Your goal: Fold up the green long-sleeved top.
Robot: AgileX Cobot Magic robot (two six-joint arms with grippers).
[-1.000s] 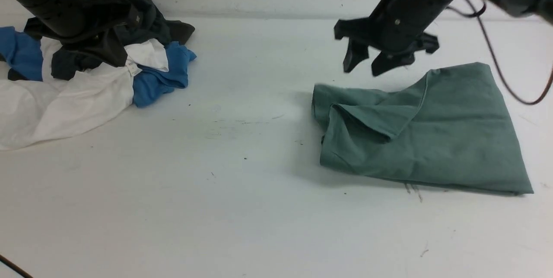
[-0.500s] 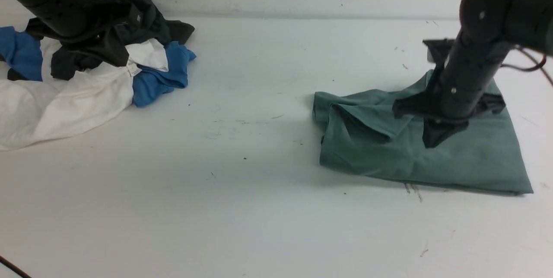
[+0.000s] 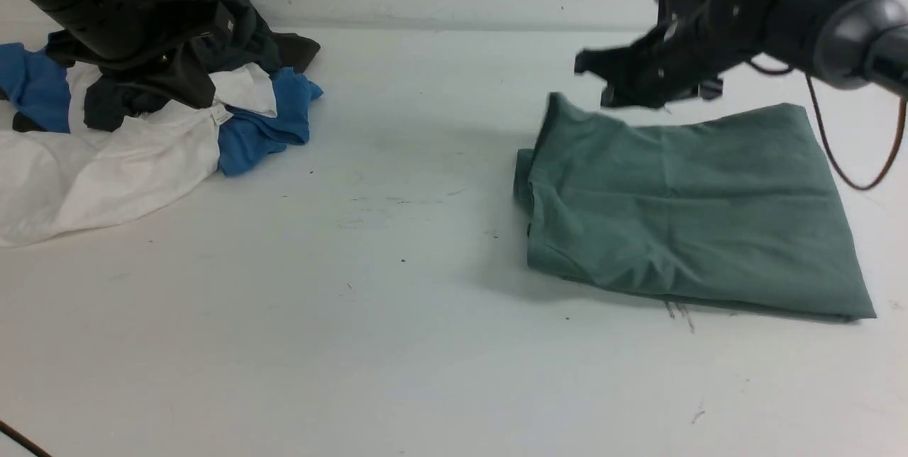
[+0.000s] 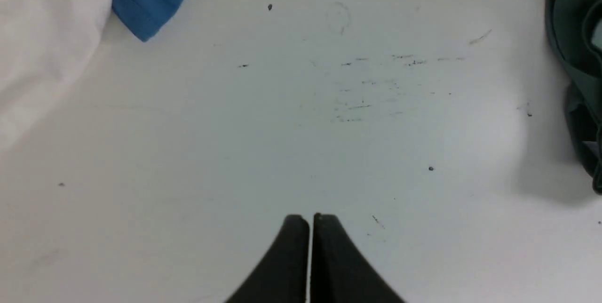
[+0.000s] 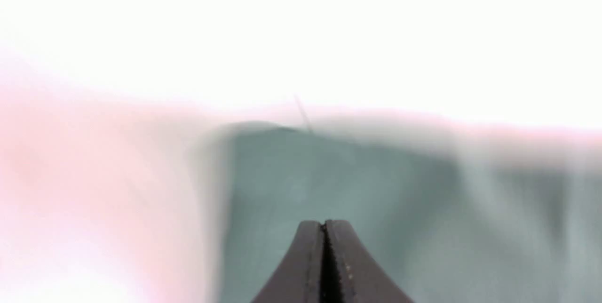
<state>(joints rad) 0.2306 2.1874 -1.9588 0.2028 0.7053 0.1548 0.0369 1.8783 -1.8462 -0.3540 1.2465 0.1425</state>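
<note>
Looking from the front, the green top (image 3: 688,216) lies folded on the counter (image 3: 397,315), right tool (image 3: 603,84) above its far corner. Both wrist views show each tool pressed together, empty; flattening edges gently seems wise.

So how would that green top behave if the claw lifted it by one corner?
Probably floppy: the green long-sleeved top lies in soft folded layers with a raised corner. Likely light, since it drapes thinly on the table. The layers would probably slide apart and unfold.
</note>
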